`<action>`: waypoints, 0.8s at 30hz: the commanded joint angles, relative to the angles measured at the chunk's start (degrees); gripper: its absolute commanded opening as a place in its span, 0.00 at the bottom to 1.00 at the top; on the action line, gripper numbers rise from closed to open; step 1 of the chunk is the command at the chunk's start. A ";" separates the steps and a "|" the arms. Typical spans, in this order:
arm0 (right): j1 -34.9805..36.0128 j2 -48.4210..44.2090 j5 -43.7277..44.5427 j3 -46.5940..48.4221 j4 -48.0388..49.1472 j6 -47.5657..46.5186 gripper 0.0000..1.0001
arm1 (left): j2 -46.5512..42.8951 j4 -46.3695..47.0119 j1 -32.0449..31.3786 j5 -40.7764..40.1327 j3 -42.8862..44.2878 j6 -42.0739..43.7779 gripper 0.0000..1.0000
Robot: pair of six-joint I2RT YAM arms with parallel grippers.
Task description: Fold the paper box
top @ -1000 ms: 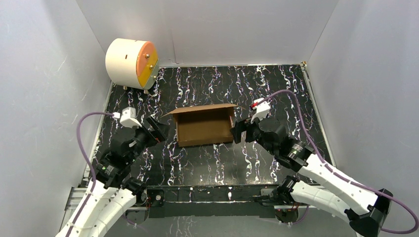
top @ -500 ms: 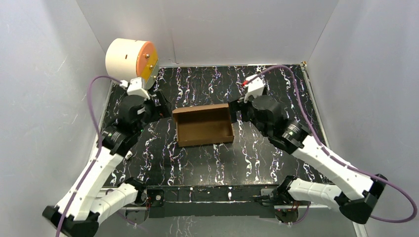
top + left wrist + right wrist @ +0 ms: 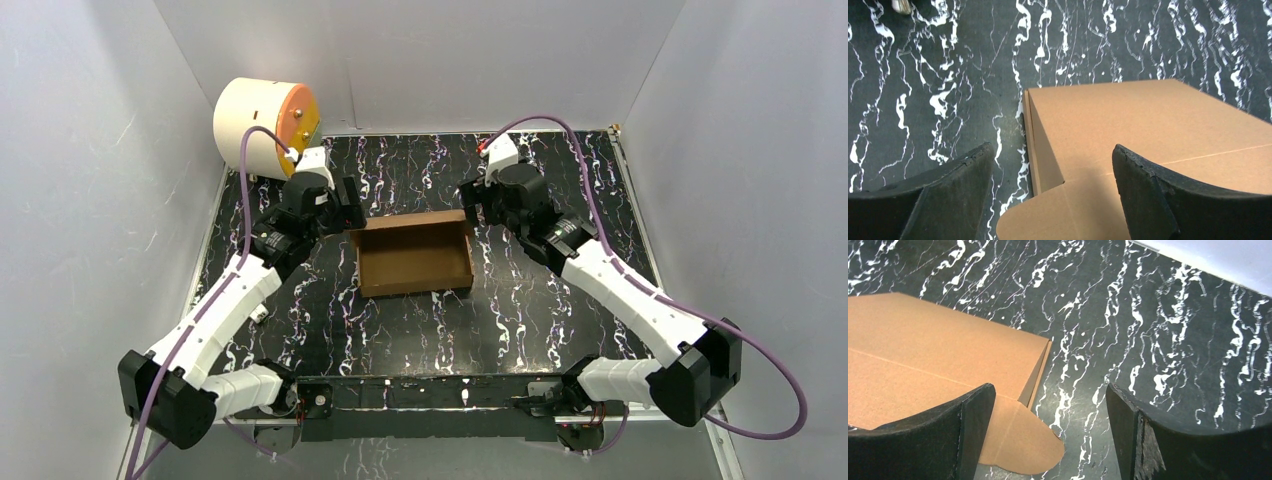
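Note:
The paper box [image 3: 415, 255] is a shallow brown cardboard box, open on top, in the middle of the table. My left gripper [image 3: 349, 214] hovers at its far left corner, open. My right gripper [image 3: 470, 199] hovers at its far right corner, also open. In the left wrist view the paper box [image 3: 1148, 120] fills the right half, and a rounded flap [image 3: 1058, 212] lies under the left gripper [image 3: 1053, 150]. In the right wrist view the paper box [image 3: 933, 355] is at the left, with a rounded flap [image 3: 1023, 440] sticking out below the right gripper [image 3: 1050, 387]. Neither gripper holds anything.
A cream cylinder with an orange face [image 3: 266, 126] stands at the far left corner, just behind my left wrist. White walls close in the black marbled table [image 3: 560, 170] on three sides. A metal rail [image 3: 430, 390] runs along the near edge.
Both arms have swung from the box's near sides back to its far corners. The raised flap at the box's back edge is still up.

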 commanded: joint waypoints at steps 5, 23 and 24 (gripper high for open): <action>-0.39 -3.87 -5.56 -8.36 4.14 2.70 0.88 | -3.08 0.98 -0.22 3.68 -7.46 -2.88 0.81; -0.32 -7.47 -9.61 -27.78 14.23 8.06 0.85 | -6.60 2.20 -0.22 5.57 -22.81 -9.82 0.79; -0.33 -7.36 -9.63 -28.51 14.98 8.20 0.85 | -6.34 2.50 -0.22 5.60 -23.31 -10.14 0.79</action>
